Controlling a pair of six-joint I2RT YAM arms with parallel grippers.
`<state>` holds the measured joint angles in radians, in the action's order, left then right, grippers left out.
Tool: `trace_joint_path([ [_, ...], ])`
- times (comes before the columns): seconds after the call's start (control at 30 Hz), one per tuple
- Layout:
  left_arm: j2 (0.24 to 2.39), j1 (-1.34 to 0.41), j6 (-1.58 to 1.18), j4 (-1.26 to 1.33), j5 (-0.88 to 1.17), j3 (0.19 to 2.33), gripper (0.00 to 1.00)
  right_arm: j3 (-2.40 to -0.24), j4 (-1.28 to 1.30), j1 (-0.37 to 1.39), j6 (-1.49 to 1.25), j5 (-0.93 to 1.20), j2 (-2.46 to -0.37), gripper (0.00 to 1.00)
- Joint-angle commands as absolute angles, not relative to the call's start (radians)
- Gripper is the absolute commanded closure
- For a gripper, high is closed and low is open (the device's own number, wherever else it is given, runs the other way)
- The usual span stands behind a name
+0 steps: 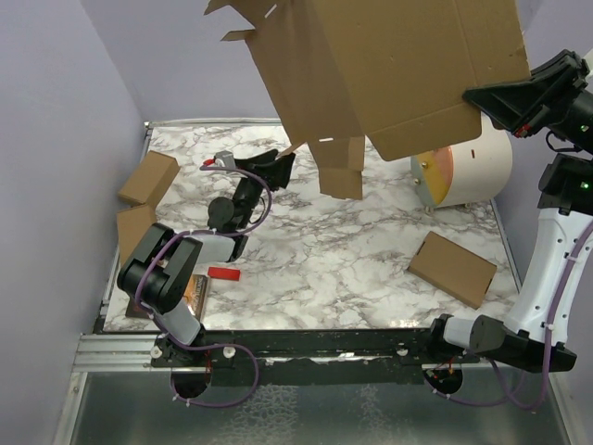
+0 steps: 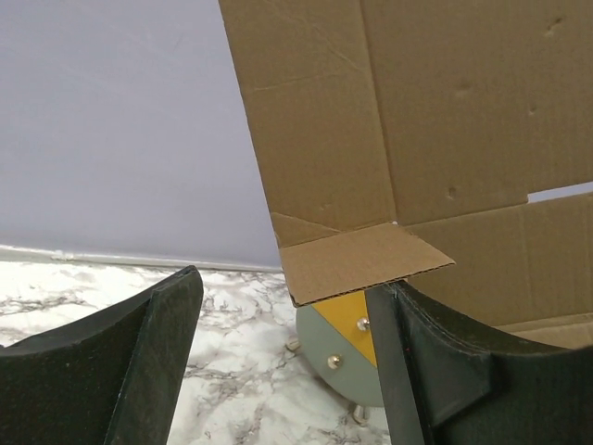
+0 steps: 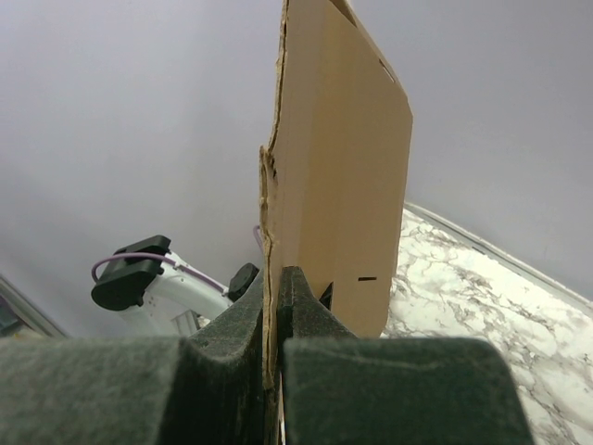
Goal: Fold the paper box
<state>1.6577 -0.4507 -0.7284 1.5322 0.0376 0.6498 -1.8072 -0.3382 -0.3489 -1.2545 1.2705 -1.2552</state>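
Cardboard in play: the large plain brown corrugated paper box [image 1: 398, 65], unfolded, with flaps and tabs dangling, hangs in the air above the white marbled table [image 1: 324, 250].
Right gripper [image 1: 482, 97]: its black jaws are clenched flat on one edge of the box, and the sheet rises straight up out of the pinch.
Left gripper [image 1: 278, 167]: its jaws are spread wide and grasp nothing.
Flap at the left jaws: a small hanging flap [image 2: 357, 262] sits just above the gap between them, nearer one finger. Whether it touches that finger cannot be told.
Step in hand: probably bringing the left jaws onto this flap to bend it along its scored crease.
Doing it well: centre the flap between the jaws before closing, bite near the crease, then turn along the score while the right pinch holds firm.
Risk: held by one edge, the sheet could swing or twist away.
Below the right jaws: a cream cylinder with an orange end [image 1: 463, 167], apart from the work.
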Motion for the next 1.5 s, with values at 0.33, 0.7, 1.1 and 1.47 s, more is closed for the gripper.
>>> trace_joint_path([
  [0.33, 1.681, -0.443, -0.820, 1.782, -0.084, 0.738, 0.27, -1.819, -0.347, -0.354, -1.279, 1.255, -1.221, 0.99],
  [0.7, 1.738, -0.442, -0.892, 1.783, -0.053, 0.796, 0.23, -1.823, -0.344, -0.354, -1.288, 1.253, -1.216, 0.99],
  [1.1, 1.800, -0.421, -0.994, 1.784, -0.028, 0.862, 0.23, -1.821, -0.348, -0.354, -1.293, 1.252, -1.214, 0.99],
  [1.47, 1.879, -0.400, -1.106, 1.784, 0.147, 0.976, 0.22, -1.813, -0.351, -0.353, -1.293, 1.251, -1.215, 0.99],
])
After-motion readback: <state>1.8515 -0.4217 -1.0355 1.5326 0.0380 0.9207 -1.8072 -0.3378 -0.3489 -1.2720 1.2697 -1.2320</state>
